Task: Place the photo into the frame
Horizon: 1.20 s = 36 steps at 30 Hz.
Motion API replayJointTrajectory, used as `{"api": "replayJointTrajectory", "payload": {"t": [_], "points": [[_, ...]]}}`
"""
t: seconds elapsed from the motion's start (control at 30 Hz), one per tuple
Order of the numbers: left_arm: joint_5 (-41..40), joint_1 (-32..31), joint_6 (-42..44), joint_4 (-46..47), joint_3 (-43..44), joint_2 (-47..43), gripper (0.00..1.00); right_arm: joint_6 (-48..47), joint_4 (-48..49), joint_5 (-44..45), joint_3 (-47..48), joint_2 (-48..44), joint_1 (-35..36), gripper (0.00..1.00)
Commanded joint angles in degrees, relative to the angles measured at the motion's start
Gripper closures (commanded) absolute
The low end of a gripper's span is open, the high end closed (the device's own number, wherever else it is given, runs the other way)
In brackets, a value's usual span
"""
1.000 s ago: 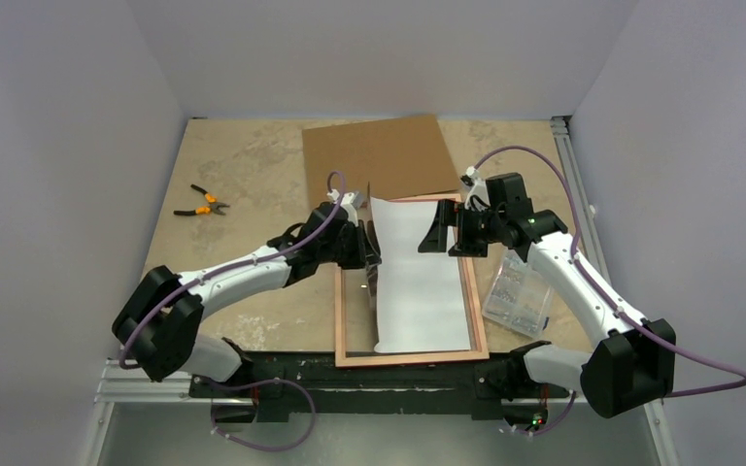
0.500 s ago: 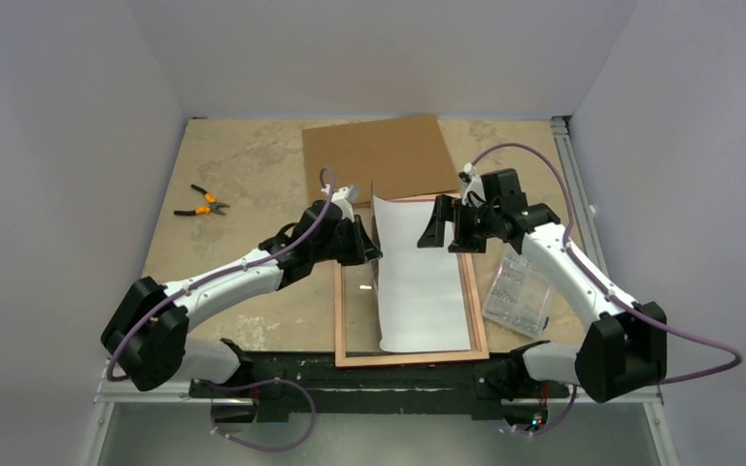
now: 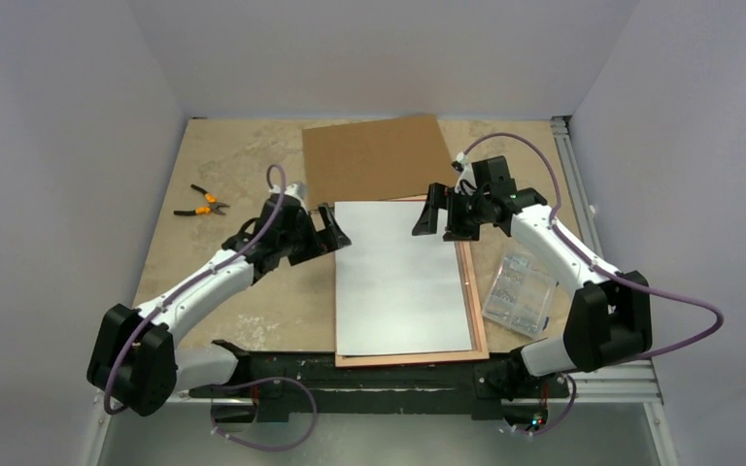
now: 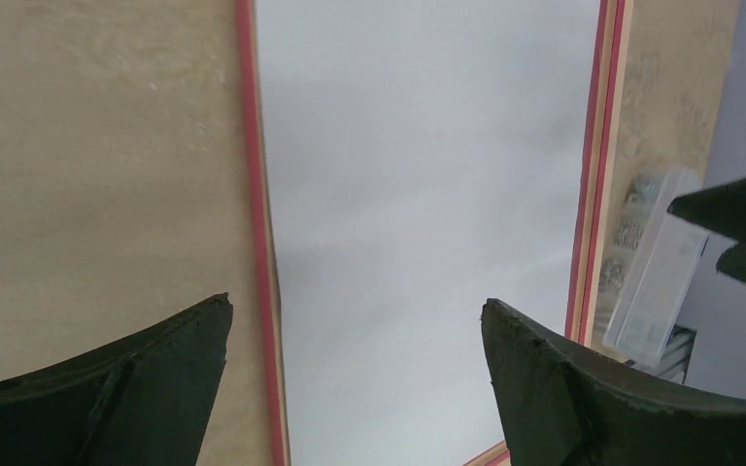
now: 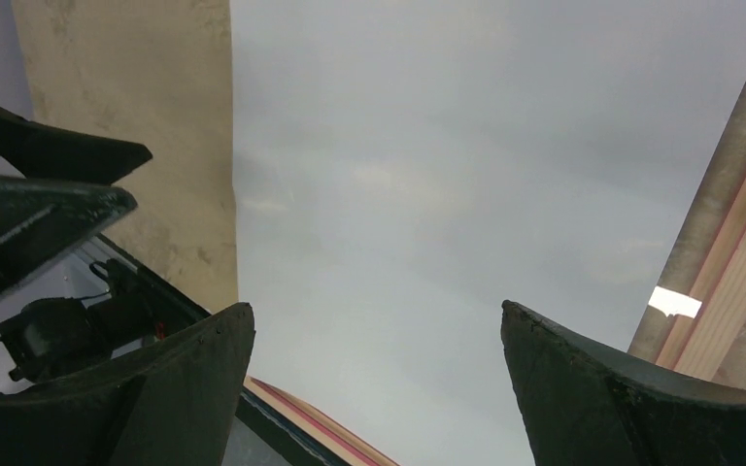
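The tan table [image 3: 243,175] carries everything. At its far side lies the brown backing board [image 3: 374,155], flat and apart from both arms. Just near of it the frame [image 3: 480,301] lies back side up, its tan right and near rails showing with a pink line along the edge.

The photo [image 3: 403,277] rests on the frame with its plain white back upward, flat and filling almost the whole opening. In the left wrist view it sits between two pink rails. From overhead its left and far edges run so close to the rails that whether they have dropped inside or lie on top cannot be told.

The left gripper [image 3: 338,228] hovers at the photo's far-left corner with its fingers [image 4: 107,388] spread wide, holding nothing. The right gripper [image 3: 425,216] hangs over the far-right part of the sheet, its fingers [image 5: 641,388] spread too and also empty.

A clear plastic box of small hardware [image 3: 520,291] lies right of the frame, and orange-handled pliers [image 3: 202,204] lie well off to the left.

The placing step looks all but done. The next move probably takes the left gripper away from the photo to the left edge of the brown backing board.
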Motion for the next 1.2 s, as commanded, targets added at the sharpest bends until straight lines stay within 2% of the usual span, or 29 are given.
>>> {"api": "replayJointTrajectory", "payload": {"t": [0.0,0.1,0.2,0.47,0.57,0.73,0.8,0.87,0.9,0.97,1.07,1.1,1.17], "points": [[7.05,9.24,1.2,3.94,1.22,1.3,0.03,-1.24,1.88,1.02,-0.56,-0.66,-0.18,0.03],[10.12,14.53,0.28,6.1,3.38,6.31,0.05,-1.47,2.01,1.04,-1.96,-0.55,-0.18,0.03],[13.04,18.58,-1.16,8.7,6.61,13.3,0.11,-1.93,1.91,0.95,-2.78,-0.26,-0.21,0.03],[17.97,22.49,-5.06,15.0,17.01,31.92,0.3,-2.98,0.96,1.3,-2.75,0.4,-0.27,0.03],[18.86,22.84,-6.58,14.54,23.91,38.16,0.49,-3.16,0.64,1.31,-2.74,0.19,-0.35,0.03],[18.66,24.04,-7.84,11.19,35.93,45.8,0.91,-3.27,0.24,0.66,-3.34,0.23,-0.36,0.03],[18.4,24.7,-7.06,9.01,40.63,48.35,0.97,-3.34,0.09,0.54,-3.67,0.15,-0.39,0.03],[18.45,25.56,-5.23,4.3,45.66,51.07,0.96,-3.47,0.0,0.36,-3.98,0.14,-0.43,0.03],[18.81,25.94,-4.25,2.71,47.33,51.63,0.91,-3.59,-0.11,0.38,-4.07,0.22,-0.38,0.03],[19.61,26.37,-2.59,1.58,47.51,50.97,0.71,-3.69,-0.1,0.36,-4.29,0.23,-0.38,0.03],[20.49,26.46,-1.65,3.45,41.16,46.14,0.49,-3.73,0.26,0.34,-4.73,0.35,-0.36,0.03],[21.57,26.37,-1.84,4.87,37.02,44.16,0.44,-3.72,0.37,0.5,-4.86,0.47,-0.37,0.03],[23.27,26.13,-2.1,6.59,30.36,39.91,0.4,-3.75,0.48,0.83,-5.21,0.65,-0.41,0.03]]}}
